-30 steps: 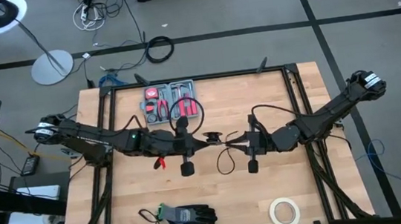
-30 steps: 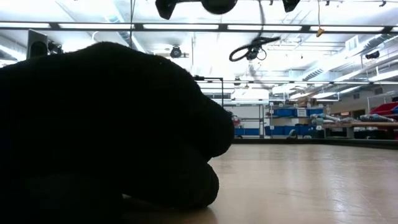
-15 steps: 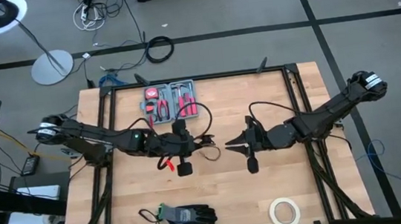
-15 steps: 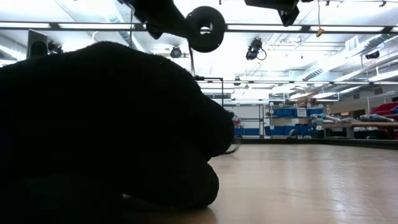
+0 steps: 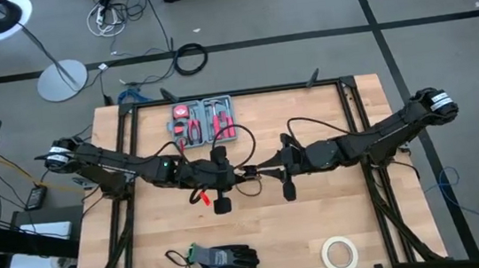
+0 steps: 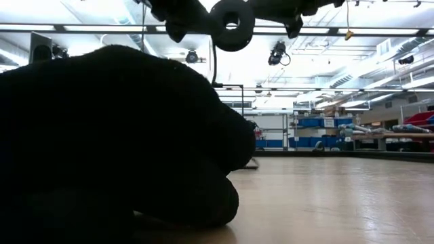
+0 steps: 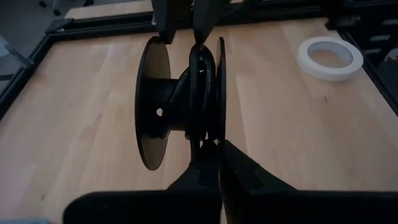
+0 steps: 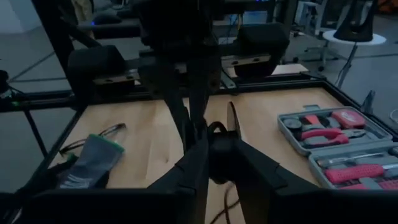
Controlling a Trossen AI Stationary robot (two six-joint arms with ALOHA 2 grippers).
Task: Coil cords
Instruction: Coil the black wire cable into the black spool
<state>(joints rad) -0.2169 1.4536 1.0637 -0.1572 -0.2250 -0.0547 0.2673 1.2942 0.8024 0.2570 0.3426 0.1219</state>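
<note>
A: Where is the cord (image 7: 200, 93) right now?

B: Above the middle of the wooden table (image 5: 338, 222), held up between the two arms. In the left wrist view it is wound in tight black turns around the hub of a small black spool (image 7: 163, 112) with two thin round flanges. The turns sit bunched against one flange and leave part of the hub bare.

A: Any slack?

B: Yes. From above, a thin loose loop (image 5: 306, 127) hangs just below the spool, and a short strand runs between the two grippers. In the low view the spool (image 6: 231, 24) shows as a dark ring high above the table top.

A: And the left gripper (image 5: 236, 172)?

B: Its fingers (image 7: 208, 163) are pressed together right at the spool's rim, pinching the cord there.

A: The right gripper (image 5: 265, 169)?

B: It sits just beside the left one, almost tip to tip. In its own wrist view the fingers (image 8: 193, 165) stand a little apart around the spool's edge, but I cannot tell whether they are gripping it or merely closing in.

A: What else is on the table?

B: An open tool case (image 5: 203, 120) with red-handled tools at the far edge, black gloves (image 5: 222, 261) at the near edge, and a roll of white tape (image 5: 340, 253) near the right corner.
</note>
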